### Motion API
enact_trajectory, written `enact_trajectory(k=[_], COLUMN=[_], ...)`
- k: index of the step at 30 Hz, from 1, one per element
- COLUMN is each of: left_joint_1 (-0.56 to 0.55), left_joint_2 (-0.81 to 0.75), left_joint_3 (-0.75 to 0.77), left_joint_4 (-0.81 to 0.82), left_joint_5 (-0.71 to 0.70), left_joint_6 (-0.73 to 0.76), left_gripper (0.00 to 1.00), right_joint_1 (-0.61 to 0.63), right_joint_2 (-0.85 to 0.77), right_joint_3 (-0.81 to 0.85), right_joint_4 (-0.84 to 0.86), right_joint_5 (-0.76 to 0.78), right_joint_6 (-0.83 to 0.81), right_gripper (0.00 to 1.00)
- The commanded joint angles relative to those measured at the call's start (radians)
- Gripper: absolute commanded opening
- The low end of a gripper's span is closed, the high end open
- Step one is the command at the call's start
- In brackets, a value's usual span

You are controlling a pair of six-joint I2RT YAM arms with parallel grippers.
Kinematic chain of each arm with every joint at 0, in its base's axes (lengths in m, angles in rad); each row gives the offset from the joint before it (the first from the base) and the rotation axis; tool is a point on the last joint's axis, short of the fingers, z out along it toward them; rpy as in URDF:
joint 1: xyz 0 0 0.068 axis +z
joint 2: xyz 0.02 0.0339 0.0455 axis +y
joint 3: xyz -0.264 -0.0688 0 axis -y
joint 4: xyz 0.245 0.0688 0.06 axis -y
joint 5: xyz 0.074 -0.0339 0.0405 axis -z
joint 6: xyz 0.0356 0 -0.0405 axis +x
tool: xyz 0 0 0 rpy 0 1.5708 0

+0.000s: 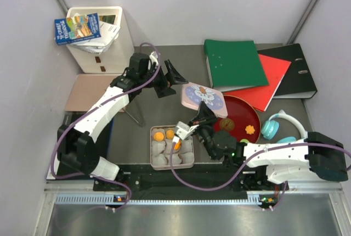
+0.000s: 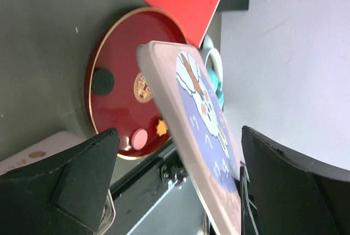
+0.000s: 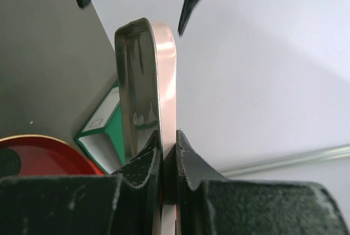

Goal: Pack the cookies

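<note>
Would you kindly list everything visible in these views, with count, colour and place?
pink tin tray: one, pink, near centre
white crinkled paper cups: several, white, in tray
orange cookies: at least two, orange, in tray's far cups
round red plate: one, red, right of tray
black cookie, brown cookie, pink cookie, orange flower cookie: one each, on plate
rabbit-printed tin lid: one, pink-lilac, held aloft, tilted
turquoise headphones: one, turquoise, right of plate
green folder, red folder, black binder: one each, far right
white box: one, white, far left; blue booklet on top
right claw: one, black, shut on lid's edge
left claw: one, black, open near lid
</note>
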Motion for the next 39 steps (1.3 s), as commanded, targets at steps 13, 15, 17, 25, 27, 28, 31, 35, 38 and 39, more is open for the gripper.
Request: enact_trajectory(k=[13,15,17,25,27,28,31,35,38,39], left_joint_1=[-0.017,-0.017,-0.017,-0.017,-0.017,-0.018,-0.018,-0.025,-0.029,-0.034], left_joint_2=[-0.001,-0.001,-0.001,0.018,0.022,0.024,0.025,0.025,0.028,0.03], left_joint_3=[-0.02,-0.028,-0.035,-0.066,-0.072,-0.077,-0.087,-0.095,-0.107,-0.109], left_joint_4=[-0.028,-0.031,-0.034,0.013,0.024,0.036,0.07,0.108,0.165,0.177], left_joint_5=[0.154,0.157,0.162,0.241,0.254,0.263,0.3,0.326,0.373,0.383], left_joint_6=[0.109,0.12,0.123,0.098,0.094,0.089,0.072,0.058,0.034,0.017], left_gripper=[0.73,0.63,0.49,0.45,0.47,0.46,0.43,0.22,0.18,0.18], right_joint_1=[0.103,0.103,0.105,0.106,0.105,0.106,0.106,0.105,0.108,0.106], right_joint_2=[0.061,0.065,0.067,0.055,0.049,0.049,0.046,0.046,0.046,0.046], right_joint_3=[0.033,0.034,0.034,0.024,0.024,0.022,0.016,0.015,0.008,0.004], right_joint_4=[0.13,0.131,0.133,0.122,0.117,0.114,0.111,0.107,0.099,0.098], right_joint_5=[0.0,-0.001,-0.006,-0.011,-0.011,-0.012,-0.015,-0.018,-0.024,-0.028], right_joint_6=[-0.179,-0.179,-0.177,-0.18,-0.179,-0.179,-0.176,-0.17,-0.162,-0.157], right_gripper=[0.0,0.0,0.0,0.0,0.0,0.0,0.0,0.0,0.0,0.0])
